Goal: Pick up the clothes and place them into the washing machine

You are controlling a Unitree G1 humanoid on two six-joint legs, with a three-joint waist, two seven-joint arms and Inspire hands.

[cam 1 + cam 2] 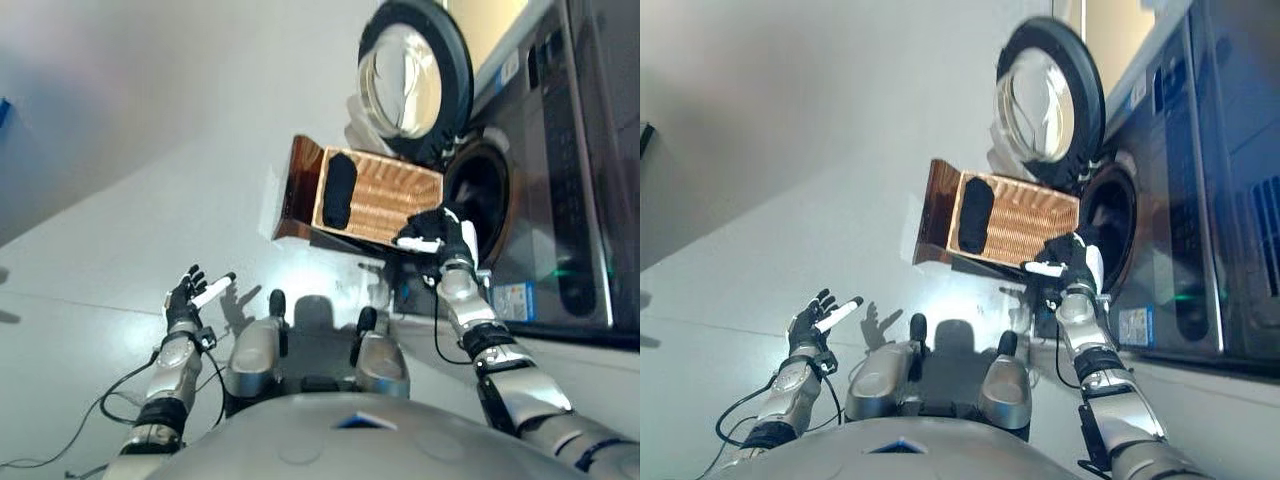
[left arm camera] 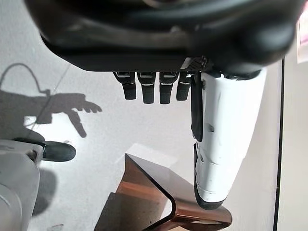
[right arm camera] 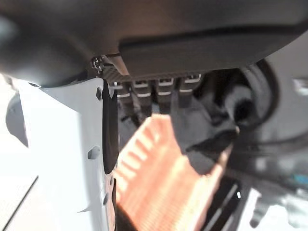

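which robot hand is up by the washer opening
The right robot hand, raised at the basket's edge right before the dark drum opening. The left robot hand hangs open over bare floor, far from the washing machine.

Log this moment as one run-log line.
right hand: over brown slatted basket's edge, fingers unclear | left hand: open, idle | dark washing machine's round door: open

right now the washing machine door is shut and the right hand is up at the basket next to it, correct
Not quite: the washing machine door is swung open, not shut. The left eye view shows its round glass standing clear of the dark drum opening. The rest holds: the right hand is up at the copper-coloured basket next to it.
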